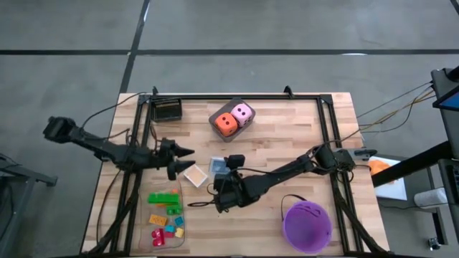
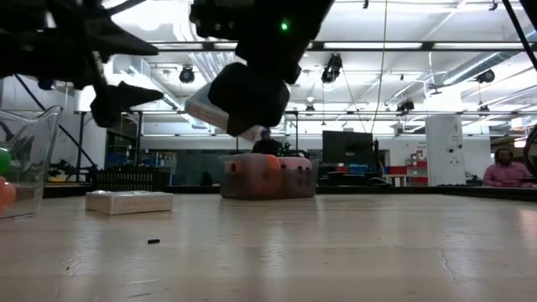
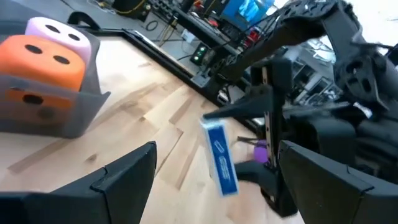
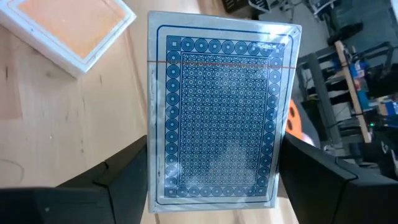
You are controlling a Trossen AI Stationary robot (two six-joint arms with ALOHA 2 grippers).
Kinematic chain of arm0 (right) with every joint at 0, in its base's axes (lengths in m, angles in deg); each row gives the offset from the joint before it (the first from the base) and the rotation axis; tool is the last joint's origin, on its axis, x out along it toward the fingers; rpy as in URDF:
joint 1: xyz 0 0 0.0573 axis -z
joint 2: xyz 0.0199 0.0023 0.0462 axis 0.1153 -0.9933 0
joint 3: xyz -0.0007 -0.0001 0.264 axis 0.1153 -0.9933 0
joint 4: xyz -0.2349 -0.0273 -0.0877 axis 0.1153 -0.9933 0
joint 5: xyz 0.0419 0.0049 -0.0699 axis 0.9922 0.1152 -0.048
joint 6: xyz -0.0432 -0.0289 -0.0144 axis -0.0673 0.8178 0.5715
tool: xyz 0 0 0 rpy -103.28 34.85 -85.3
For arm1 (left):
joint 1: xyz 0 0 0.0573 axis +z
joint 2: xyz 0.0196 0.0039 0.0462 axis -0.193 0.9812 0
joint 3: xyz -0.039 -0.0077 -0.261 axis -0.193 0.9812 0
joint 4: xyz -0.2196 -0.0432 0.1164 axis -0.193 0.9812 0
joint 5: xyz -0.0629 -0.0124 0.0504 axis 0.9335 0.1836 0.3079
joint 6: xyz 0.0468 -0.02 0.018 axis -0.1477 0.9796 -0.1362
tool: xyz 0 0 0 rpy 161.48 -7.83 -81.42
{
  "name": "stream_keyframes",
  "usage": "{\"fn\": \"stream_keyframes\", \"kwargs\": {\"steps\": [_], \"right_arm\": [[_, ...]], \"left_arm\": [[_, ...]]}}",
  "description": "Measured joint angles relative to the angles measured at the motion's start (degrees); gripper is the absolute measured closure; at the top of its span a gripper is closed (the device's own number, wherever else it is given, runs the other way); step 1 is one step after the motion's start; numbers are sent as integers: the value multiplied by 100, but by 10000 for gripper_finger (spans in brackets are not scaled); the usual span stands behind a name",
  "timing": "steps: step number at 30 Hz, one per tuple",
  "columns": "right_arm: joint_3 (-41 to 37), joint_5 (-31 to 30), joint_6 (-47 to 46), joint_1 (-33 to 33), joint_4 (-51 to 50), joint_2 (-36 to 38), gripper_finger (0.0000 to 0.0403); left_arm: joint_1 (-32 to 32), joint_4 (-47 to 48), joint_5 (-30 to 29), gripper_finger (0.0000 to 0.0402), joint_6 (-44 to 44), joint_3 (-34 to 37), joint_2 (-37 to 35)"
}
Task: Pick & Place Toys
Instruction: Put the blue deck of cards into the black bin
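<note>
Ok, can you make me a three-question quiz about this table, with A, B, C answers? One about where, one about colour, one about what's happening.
1. Where are the two dotted dice?
A. in the purple round bucket
B. in a clear plastic tray
C. in the left gripper

2. What colour is the deck of cards lying on the wooden table?
A. orange
B. green
C. black

3. What is the right gripper doing?
A. hanging open, empty
B. holding a blue patterned deck of cards
C. holding a die

Answers:
1 B: the orange die and pink die sit inside the clear tray.
2 A: the deck of cards on the table is orange.
3 B: the right gripper clamps the blue deck of cards.
</note>
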Motion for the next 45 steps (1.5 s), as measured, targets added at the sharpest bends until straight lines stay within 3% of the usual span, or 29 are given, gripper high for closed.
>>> {"fn": "stream_keyframes", "kwargs": {"steps": [3,7,19,27,32,40,41,45], "right_arm": [[75,-98,51,-4,-34,0,112],[122,-216,108,7,-43,2,112],[125,-277,130,55,-40,4,112],[125,-335,143,52,-40,5,112],[125,-347,148,50,-40,7,112],[125,-390,192,52,-43,8,112],[122,-451,200,50,-64,7,112],[123,-420,207,50,-38,7,112]], "left_arm": [[448,25,513,64,89,-114,3],[627,172,724,64,92,-306,284],[621,169,1050,64,-53,-1578,2509],[634,195,1068,71,-83,-1942,3303],[634,292,1064,131,-179,-1942,3177],[634,476,1031,326,-365,-1939,3082],[639,477,1029,340,-362,-1943,3080],[639,537,1026,338,-403,-1944,3061]]}}
